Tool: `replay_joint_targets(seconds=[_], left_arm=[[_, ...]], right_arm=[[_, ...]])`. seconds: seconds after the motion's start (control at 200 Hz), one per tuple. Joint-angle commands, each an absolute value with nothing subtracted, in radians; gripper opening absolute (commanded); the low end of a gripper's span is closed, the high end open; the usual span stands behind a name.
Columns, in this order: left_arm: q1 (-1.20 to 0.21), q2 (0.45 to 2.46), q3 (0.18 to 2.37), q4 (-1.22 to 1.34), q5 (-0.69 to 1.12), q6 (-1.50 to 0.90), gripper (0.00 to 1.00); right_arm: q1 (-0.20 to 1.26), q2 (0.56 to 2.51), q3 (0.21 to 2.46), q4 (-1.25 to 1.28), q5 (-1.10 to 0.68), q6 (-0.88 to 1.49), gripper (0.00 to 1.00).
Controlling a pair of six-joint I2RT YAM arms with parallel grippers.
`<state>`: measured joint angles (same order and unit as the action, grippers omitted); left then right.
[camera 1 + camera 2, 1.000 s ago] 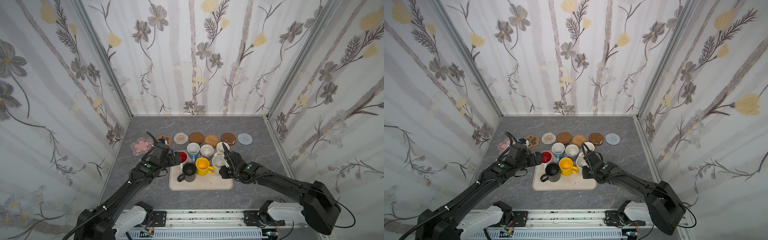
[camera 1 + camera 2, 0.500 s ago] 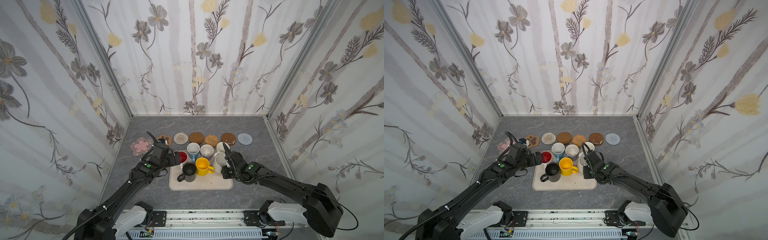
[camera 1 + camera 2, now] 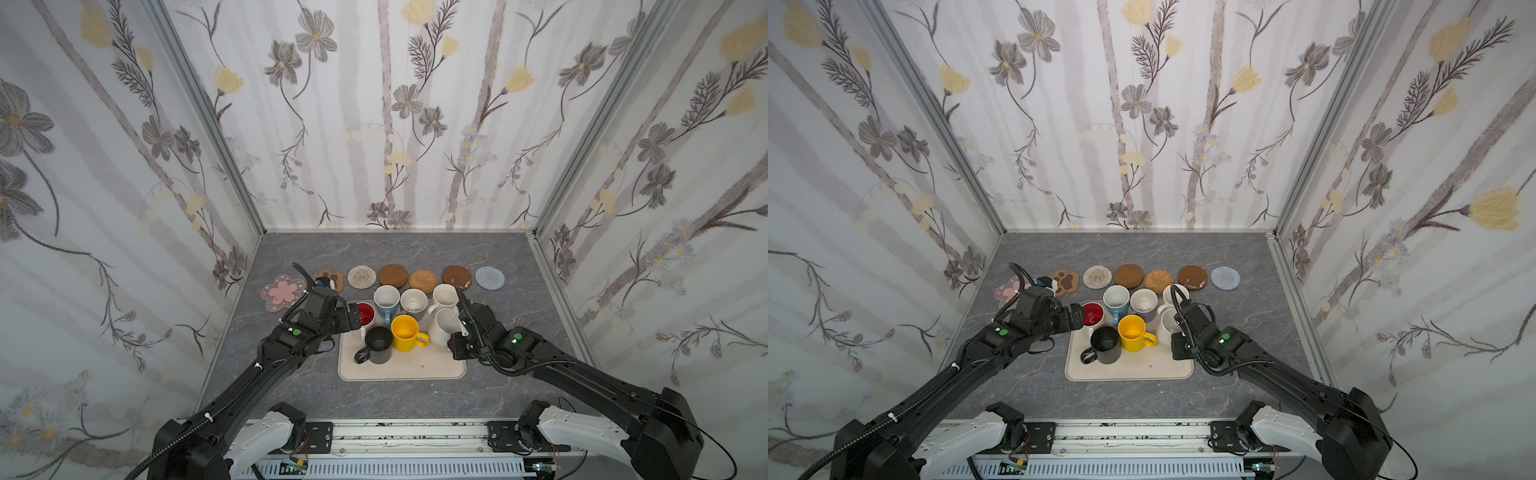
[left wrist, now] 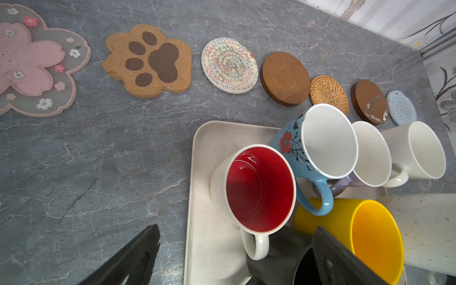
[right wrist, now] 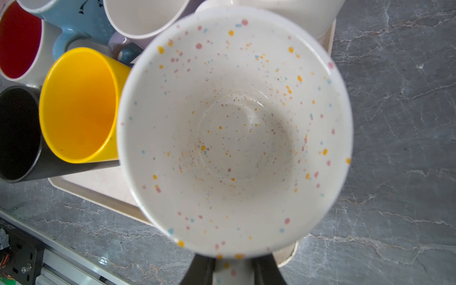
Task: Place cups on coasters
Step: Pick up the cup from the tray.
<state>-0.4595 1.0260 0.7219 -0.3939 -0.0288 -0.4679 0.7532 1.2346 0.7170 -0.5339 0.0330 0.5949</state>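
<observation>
Seven coasters lie in a row at the back, from the pink blossom past the paw to the grey knitted one. All are bare. The cups crowd the beige tray. My right gripper is shut on the handle of the speckled cream cup, which stands at the tray's right edge in a top view. I cannot tell whether its base is off the tray. My left gripper is open just left of the red-inside cup, which it does not touch.
On the tray also stand the light blue cup, lavender cup, plain cream cup, black cup and yellow cup, packed close. Flowered walls close in three sides. A metal rail runs along the front.
My right jaws have closed in on the speckled cup's handle, and the right arm has shifted slightly. The left arm has stayed still and open.
</observation>
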Motion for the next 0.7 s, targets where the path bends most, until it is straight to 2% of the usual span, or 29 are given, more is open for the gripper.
replay_joint_targets(seconds=[0.0,0.17,0.295,0.515,0.694], left_arm=[[-0.463,1.028,0.734,-0.390,-0.031,-0.466,1.00],[-0.481,1.050,0.764,-0.391,-0.032,-0.468,1.00],[-0.508,1.060,0.794,-0.391,-0.041,-0.474,1.00],[-0.545,1.119,0.868,-0.391,-0.061,-0.465,1.00],[-0.550,1.173,0.924,-0.391,-0.063,-0.448,1.00]], right_arm=[[0.753,1.198,0.737,-0.510,0.082,0.609,0.06],[0.735,1.156,0.733,-0.548,0.121,0.609,0.00],[0.701,1.124,0.717,-0.554,0.118,0.598,0.00],[0.554,1.081,0.715,-0.559,0.077,0.537,0.00],[0.456,1.122,0.780,-0.546,0.087,0.482,0.00]])
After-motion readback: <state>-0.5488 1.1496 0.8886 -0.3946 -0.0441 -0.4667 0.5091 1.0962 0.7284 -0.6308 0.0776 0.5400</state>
